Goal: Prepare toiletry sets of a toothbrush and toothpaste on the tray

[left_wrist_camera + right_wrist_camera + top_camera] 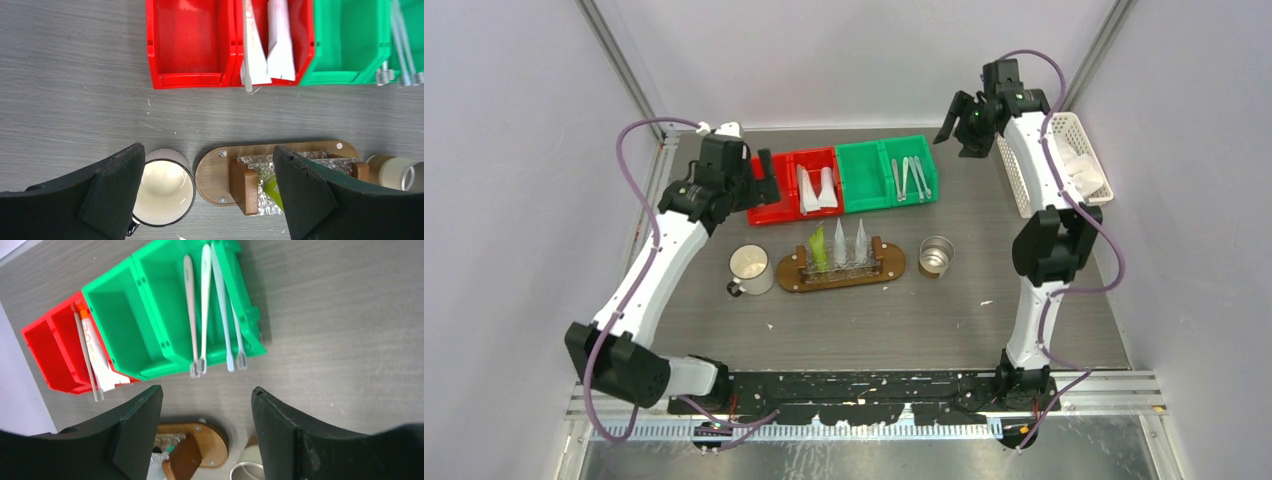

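Overhead, my left gripper [767, 178] hangs at the upper left of the top view, jaws wide apart with nothing between them, just beside the red bin [776, 210]. My right gripper [957, 122], likewise parted and carrying nothing, sits up and to the right of the green bin [864, 182]. At centre frame the wooden tray [892, 266] holds three tapered tubes standing upright in a row: a yellow-green tube [820, 250] at the left and two whitish tubes [840, 240] to its right. Four toothbrushes [205, 300] lie side by side in the green bin's right compartment, their bristle heads overhanging its rim in the right wrist view. Two flat white tubes [280, 45] and a lone toothbrush [246, 45] lie in the red bin's right compartment. A white mug [750, 268] stands just left of the tray and a metal cup [936, 256] just right of it. A white basket [1089, 135] stands at the back right of the table.
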Tool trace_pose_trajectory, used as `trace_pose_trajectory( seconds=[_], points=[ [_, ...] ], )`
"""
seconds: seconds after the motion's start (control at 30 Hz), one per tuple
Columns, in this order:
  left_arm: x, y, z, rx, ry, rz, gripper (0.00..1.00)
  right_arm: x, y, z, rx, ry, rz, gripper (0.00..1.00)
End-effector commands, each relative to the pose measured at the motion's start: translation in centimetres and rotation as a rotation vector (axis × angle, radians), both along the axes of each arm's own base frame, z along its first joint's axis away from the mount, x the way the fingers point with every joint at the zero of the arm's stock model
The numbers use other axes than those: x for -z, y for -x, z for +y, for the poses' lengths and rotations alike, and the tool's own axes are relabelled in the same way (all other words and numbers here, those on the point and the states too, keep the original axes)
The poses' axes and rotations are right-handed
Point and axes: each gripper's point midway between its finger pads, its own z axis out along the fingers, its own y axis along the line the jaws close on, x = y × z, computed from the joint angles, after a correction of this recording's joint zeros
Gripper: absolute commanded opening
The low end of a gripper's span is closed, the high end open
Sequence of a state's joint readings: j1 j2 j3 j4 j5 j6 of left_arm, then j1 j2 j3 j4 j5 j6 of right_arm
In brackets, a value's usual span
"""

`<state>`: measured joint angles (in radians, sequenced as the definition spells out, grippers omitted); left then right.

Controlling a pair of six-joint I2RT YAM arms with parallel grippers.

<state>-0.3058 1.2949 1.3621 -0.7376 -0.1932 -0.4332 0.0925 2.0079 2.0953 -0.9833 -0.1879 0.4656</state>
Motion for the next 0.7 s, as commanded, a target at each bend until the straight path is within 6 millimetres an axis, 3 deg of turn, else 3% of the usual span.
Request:
trace_pose_trajectory(
  seconds=[0.0, 0.17, 0.33, 0.47, 0.67],
  points=[
    [1.2, -1.6, -0.1, 0.007, 0.017, 0.027, 1.00, 0.1, -1.1, 2.7, -0.104, 0.022, 0.015, 0.70],
    [3.0, -2.0, -0.8, 0.024, 0.049, 0.053, 1.00, 3.9, -2.0, 6.1, -0.154, 0.023, 0.083, 0.63],
    [2.8, -1.6, -0.7, 0.023, 0.057, 0.037, 1.00, 6.7, -1.3, 7.9, -0.151, 0.052, 0.121, 0.60],
    [2.7, -1.4, -0.6, 0.023, 0.062, 0.027, 1.00, 8.4, -1.3, 8.1, -0.120, 0.053, 0.139, 0.52],
    [3.2, -1.1, -0.2, 0.018, 0.054, 0.034, 1.00, 9.3, -2.1, 7.8, -0.084, 0.063, 0.141, 0.49]
  ],
)
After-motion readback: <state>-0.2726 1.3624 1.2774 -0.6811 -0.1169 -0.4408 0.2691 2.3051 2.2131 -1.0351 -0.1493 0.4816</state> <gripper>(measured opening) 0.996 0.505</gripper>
